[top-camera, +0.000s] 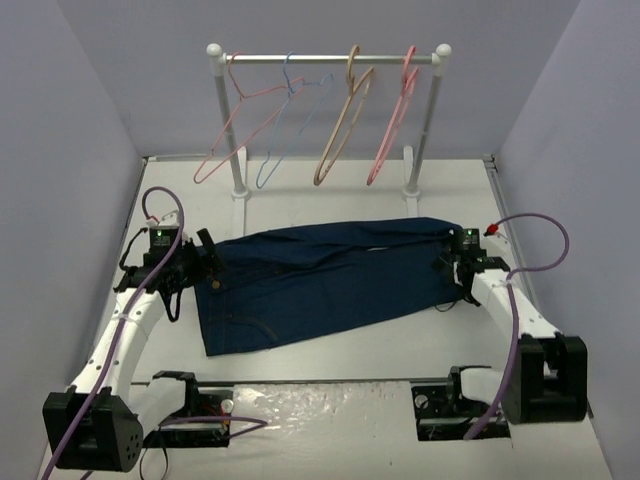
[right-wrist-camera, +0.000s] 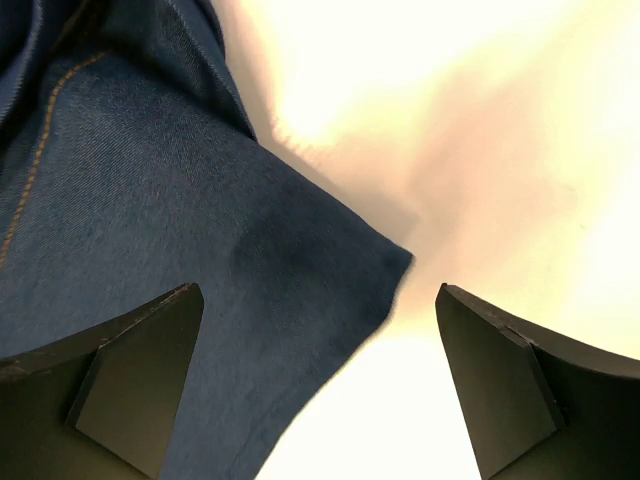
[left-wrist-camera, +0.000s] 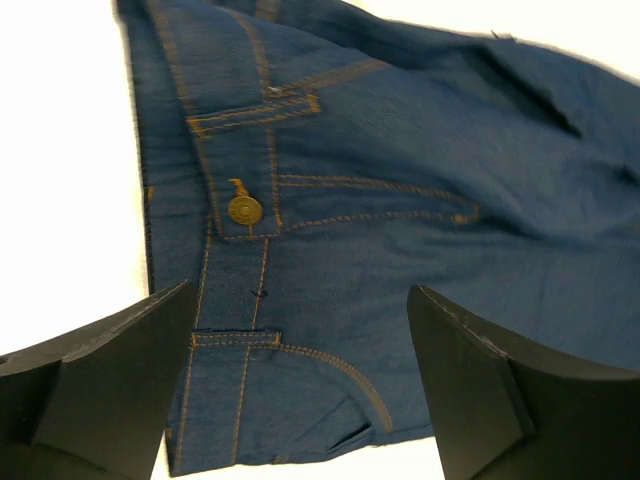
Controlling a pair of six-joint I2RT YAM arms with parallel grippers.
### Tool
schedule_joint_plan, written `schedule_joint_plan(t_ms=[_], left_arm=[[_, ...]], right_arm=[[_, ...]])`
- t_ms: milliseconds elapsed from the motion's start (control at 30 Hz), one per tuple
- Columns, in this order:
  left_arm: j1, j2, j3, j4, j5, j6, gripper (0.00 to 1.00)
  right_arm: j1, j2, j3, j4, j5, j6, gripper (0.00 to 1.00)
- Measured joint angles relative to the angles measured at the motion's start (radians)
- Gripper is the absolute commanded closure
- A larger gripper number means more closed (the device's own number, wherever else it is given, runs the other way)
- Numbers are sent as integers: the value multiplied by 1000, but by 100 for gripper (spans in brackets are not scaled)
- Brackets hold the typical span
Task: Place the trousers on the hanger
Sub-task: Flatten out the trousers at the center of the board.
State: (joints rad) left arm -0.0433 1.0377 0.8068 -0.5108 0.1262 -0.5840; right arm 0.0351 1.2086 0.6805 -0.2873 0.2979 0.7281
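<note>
The dark navy trousers (top-camera: 320, 280) lie flat across the middle of the table, waistband to the left, leg ends to the right. The tan hanger (top-camera: 342, 130) hangs on the rail at the back, third from the left. My left gripper (top-camera: 208, 262) is open above the waistband; the left wrist view shows the brass button (left-wrist-camera: 245, 210) and a pocket seam between its fingers (left-wrist-camera: 120, 390). My right gripper (top-camera: 447, 268) is open over the leg end; the right wrist view shows the hem corner (right-wrist-camera: 300, 290) between its fingers (right-wrist-camera: 500, 390).
A white clothes rail (top-camera: 330, 58) on two posts stands at the back. It carries two thin pink hangers (top-camera: 235, 130) (top-camera: 392, 125) and a thin light-blue hanger (top-camera: 285, 125). Grey walls close in the left, right and back sides.
</note>
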Motion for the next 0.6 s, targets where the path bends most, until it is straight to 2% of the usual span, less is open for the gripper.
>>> schedule_joint_plan(t_ms=[167, 233, 267, 300, 333, 367, 400, 433, 600], left_arm=[[-34, -24, -13, -3, 19, 103, 9], [-51, -42, -37, -4, 24, 131, 9], [-59, -53, -49, -4, 24, 141, 9], [-68, -63, -62, -5, 24, 152, 9], [-77, -73, -73, -7, 21, 160, 9], [-87, -82, -83, -9, 17, 167, 9], [-95, -90, -89, -12, 9, 173, 9], [-102, -94, -92, -13, -1, 180, 9], [-115, -78, -93, -15, -58, 203, 9]], right_arm=[[-15, 139, 9, 83, -23, -78, 0], [-16, 194, 10, 116, -39, -116, 8], [-16, 212, 10, 125, -49, -133, 18], [-16, 223, 10, 135, -61, -151, 32], [-16, 227, 10, 143, -72, -168, 49], [-16, 229, 10, 152, -81, -183, 71], [-16, 229, 10, 160, -89, -197, 88], [-16, 228, 10, 166, -96, -209, 99], [41, 155, 13, 153, -100, -261, 100]])
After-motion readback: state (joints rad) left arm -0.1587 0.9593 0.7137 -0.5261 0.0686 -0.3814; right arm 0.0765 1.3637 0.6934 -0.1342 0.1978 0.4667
